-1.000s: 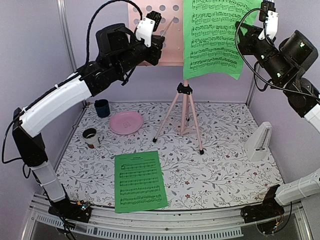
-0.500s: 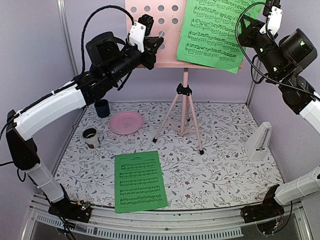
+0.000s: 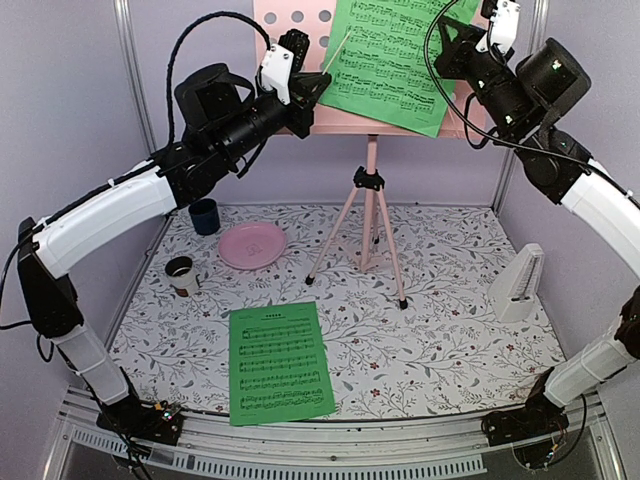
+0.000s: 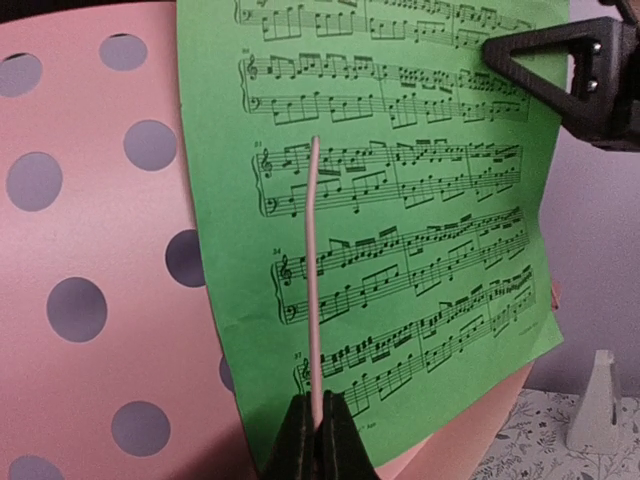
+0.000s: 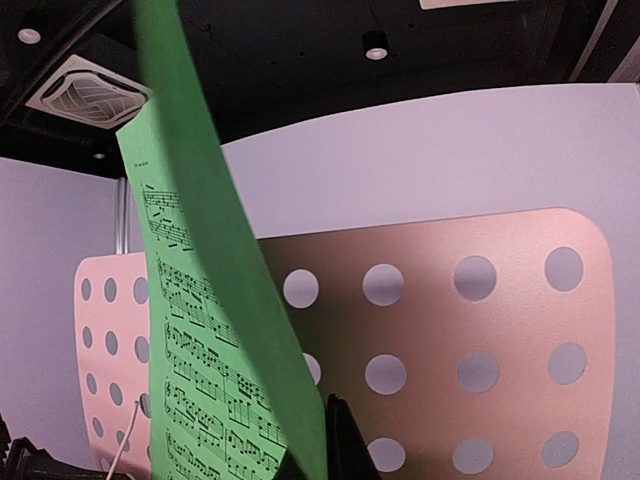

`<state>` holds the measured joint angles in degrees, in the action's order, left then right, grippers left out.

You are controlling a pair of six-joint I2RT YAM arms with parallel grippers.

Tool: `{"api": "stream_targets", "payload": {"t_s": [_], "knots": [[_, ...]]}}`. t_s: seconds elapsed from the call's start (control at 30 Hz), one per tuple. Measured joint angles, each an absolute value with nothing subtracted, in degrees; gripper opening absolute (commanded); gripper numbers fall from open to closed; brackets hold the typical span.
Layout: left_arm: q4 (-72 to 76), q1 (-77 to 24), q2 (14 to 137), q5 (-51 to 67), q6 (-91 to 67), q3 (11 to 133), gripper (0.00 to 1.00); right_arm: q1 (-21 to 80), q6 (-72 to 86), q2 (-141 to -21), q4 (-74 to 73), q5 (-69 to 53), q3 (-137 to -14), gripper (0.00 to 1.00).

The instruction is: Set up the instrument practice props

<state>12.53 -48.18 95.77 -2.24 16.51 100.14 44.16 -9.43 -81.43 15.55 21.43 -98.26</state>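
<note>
**Ana:** Where is the music stand?

**Ben:** At the back middle of the bench. Its tripod legs are spread on the flowered cover, and its perforated desk is up high between the two arms.

**Ana:** And the left pincer?

**Ben:** Its two fingers are pressed together on the foot of a thin pink rod. The rod runs up across the face of the upper green sheet. That sheet lies tilted in front of the right part of the desk.

**Ana:** The right pincer?

**Ben:** It is up at the sheet's right edge. In its own camera the paper's edge comes down between the dark fingers. They look closed on it, though the frame cuts the tips off, so I say that with some caution. There the sheet bows forward, away from the desk.

**Ana:** Does the paper's lower edge sit on the stand's ledge?

**Ben:** I cannot tell from these views.

**Ana:** The other props?

**Ben:** The second green sheet lies flat near the front edge, left of centre and well apart from the tripod feet. The white metronome stands upright at the right side of the bench.

**Ana:** Anything else?

**Ben:** A pink plate sits left of the tripod. A dark blue cup is behind it toward the left wall, and a small pale cup is nearer the front. None of them touch
</note>
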Motion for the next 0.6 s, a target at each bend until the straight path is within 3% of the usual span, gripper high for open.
{"api": "stream_targets", "payload": {"t_s": [0.6], "knots": [[12.84,-47.97,95.79,0.36,17.61,100.14,0.00,43.83,-10.22,-94.35,15.81,8.91,-110.52,0.00]]}}
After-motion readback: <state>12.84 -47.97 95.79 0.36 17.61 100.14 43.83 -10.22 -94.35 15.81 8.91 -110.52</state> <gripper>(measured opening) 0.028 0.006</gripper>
